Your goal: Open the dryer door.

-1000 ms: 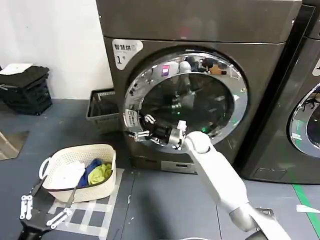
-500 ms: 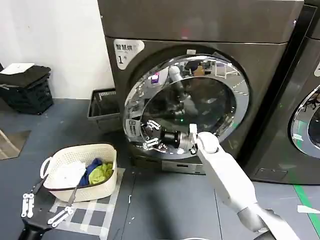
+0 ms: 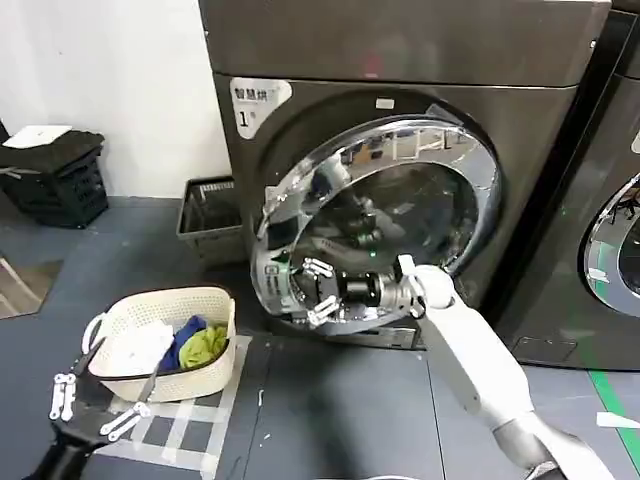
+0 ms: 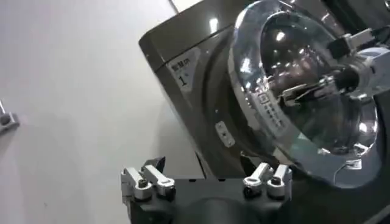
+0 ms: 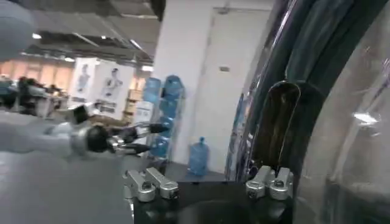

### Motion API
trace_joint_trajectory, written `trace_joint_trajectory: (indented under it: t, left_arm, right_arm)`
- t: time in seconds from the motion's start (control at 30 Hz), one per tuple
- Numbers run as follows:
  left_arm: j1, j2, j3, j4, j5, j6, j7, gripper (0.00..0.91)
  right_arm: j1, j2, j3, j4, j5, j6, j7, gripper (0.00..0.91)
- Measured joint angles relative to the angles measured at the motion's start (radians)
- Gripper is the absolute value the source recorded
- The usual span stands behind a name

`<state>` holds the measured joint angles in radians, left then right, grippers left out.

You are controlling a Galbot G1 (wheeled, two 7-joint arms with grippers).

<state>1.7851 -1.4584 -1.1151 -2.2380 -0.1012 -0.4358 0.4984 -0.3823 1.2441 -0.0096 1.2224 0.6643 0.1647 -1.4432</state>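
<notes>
Starting at the far left of the dryer [image 3: 400, 150], the left gripper [image 3: 95, 400] is held well above the floor, just in front of the cream laundry basket [image 3: 165, 345], its fingers spread wide and holding nothing. The left wrist view confirms it: the left gripper [image 4: 207, 182] is splayed apart with the dryer and its white "1" sticker [image 4: 186, 70] well beyond it. Behind the basket, against the dryer's left side, sits a dark grey crate [image 3: 208, 215].

Now to the dryer itself: the "1" sticker [image 3: 258, 103] sits at its upper left corner, and the dryer door [image 3: 385, 215] is ajar, its left edge swung out from the front while the right edge stays close to the machine. The right gripper [image 3: 312, 293] is at the lower left of the chrome rim, fingers parted around the rim's edge by the handle recess. From the right wrist view, the right gripper [image 5: 207, 182] has its fingers apart, the door's dark glass [image 5: 341, 134] right beside them. To the dryer's right stands a neighbouring machine [image 3: 610, 230].
</notes>
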Motion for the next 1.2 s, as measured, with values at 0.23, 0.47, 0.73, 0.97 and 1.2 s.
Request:
trace_joint_trajectory:
  t: [0.23, 0.47, 0.73, 0.97, 1.2]
  left_arm:
    - [-0.038, 0.050, 0.019, 0.011, -0.006, 0.034, 0.000, 0.907]
    - [-0.098, 0.134, 0.052, 0.033, -0.004, 0.073, 0.001, 0.907]
    - [-0.170, 0.230, 0.099, 0.055, -0.007, 0.099, 0.001, 0.907]
    - [-0.224, 0.293, 0.150, 0.083, -0.021, 0.118, 0.000, 0.907]
    - [-0.283, 0.366, 0.183, 0.125, -0.066, 0.128, -0.002, 0.907]
  right_arm:
    - [-0.033, -0.065, 0.023, 0.051, 0.003, 0.003, -0.018, 0.907]
    - [-0.057, -0.120, 0.048, 0.095, 0.025, 0.000, -0.018, 0.907]
    - [-0.098, -0.175, 0.062, 0.157, 0.034, -0.005, -0.018, 0.907]
    - [-0.129, -0.192, 0.079, 0.196, 0.034, -0.011, -0.018, 0.907]
    - [-0.151, -0.191, 0.092, 0.223, 0.033, -0.027, -0.016, 0.907]
